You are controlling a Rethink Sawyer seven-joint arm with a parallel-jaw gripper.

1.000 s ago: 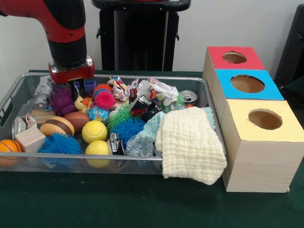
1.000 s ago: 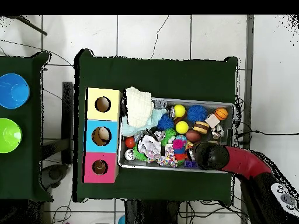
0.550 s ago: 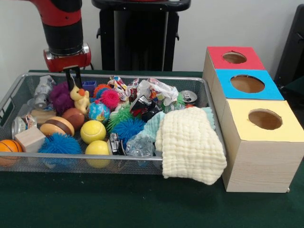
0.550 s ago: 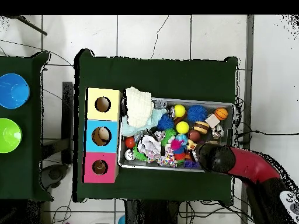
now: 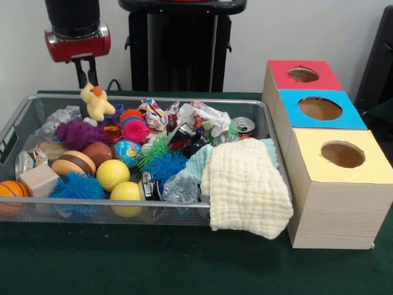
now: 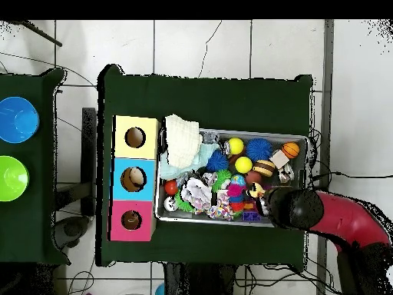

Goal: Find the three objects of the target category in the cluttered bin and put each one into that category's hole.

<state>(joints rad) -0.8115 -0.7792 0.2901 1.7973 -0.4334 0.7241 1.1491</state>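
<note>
A small yellow plush duck (image 5: pixel 96 102) with an orange beak hangs above the far left of the wire bin (image 5: pixel 184 210), clear of the clutter. My gripper (image 5: pixel 85 80) is shut on the plush duck from above. In the overhead view the duck (image 6: pixel 255 190) peeks out beside the arm's black wrist (image 6: pixel 292 208), which hides the gripper. To the right of the bin stands a wooden box with a red hole (image 5: pixel 303 74), a blue hole (image 5: pixel 320 108) and a yellow hole (image 5: pixel 342 153).
The bin holds a purple plush (image 5: pixel 78 133), yellow balls (image 5: pixel 113 174), spiky balls (image 5: pixel 163 165), a globe ball (image 5: pixel 128 151), a can (image 5: pixel 244 125) and crumpled wrappers. A cream cloth (image 5: pixel 245 187) drapes over the bin's front right rim. Blue and green bowls (image 6: pixel 15 120) sit on a side table.
The gripper closed on the plush duck down in the bin and has risen with it above the bin's rim. A yellow ball and the globe ball shifted slightly.
</note>
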